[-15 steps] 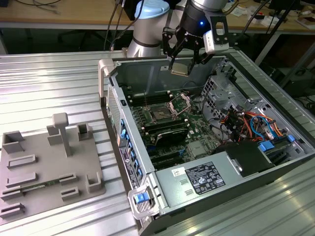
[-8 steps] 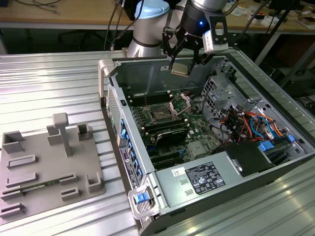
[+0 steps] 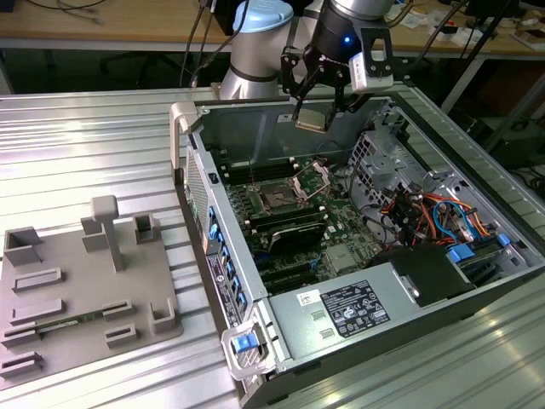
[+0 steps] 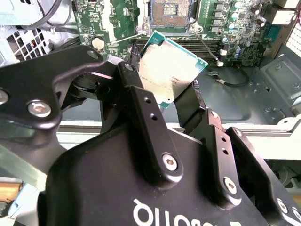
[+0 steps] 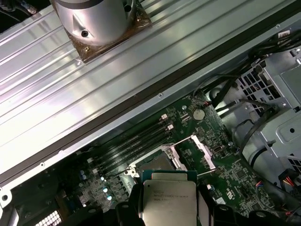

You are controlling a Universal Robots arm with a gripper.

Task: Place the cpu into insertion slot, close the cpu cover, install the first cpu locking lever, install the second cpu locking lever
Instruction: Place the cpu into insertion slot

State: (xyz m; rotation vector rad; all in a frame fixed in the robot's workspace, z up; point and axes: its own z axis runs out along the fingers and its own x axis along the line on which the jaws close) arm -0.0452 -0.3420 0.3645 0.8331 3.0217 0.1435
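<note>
My gripper (image 3: 315, 112) hangs above the rear of the open computer case, shut on the cpu (image 3: 312, 119), a flat square chip with a silvery top and a green rim. In the second wrist view, the black fingers (image 4: 141, 106) clamp the cpu (image 4: 167, 70) by two opposite edges. The insertion slot (image 3: 278, 198) lies lower on the green motherboard, uncovered and dark. The cpu cover (image 3: 312, 178) stands swung open beside it. In the first wrist view, the cpu (image 5: 169, 200) is just short of the insertion slot (image 5: 157, 165) and the raised cover (image 5: 201, 151).
The case walls (image 3: 213, 183) ring the motherboard. Long black memory slots (image 3: 285, 226) flank the socket. A metal drive cage (image 3: 383, 149), coloured cables (image 3: 430, 213) and the power supply (image 3: 358, 311) fill the exterior view's right. A grey fixture tray (image 3: 77, 281) lies outside on the ribbed table.
</note>
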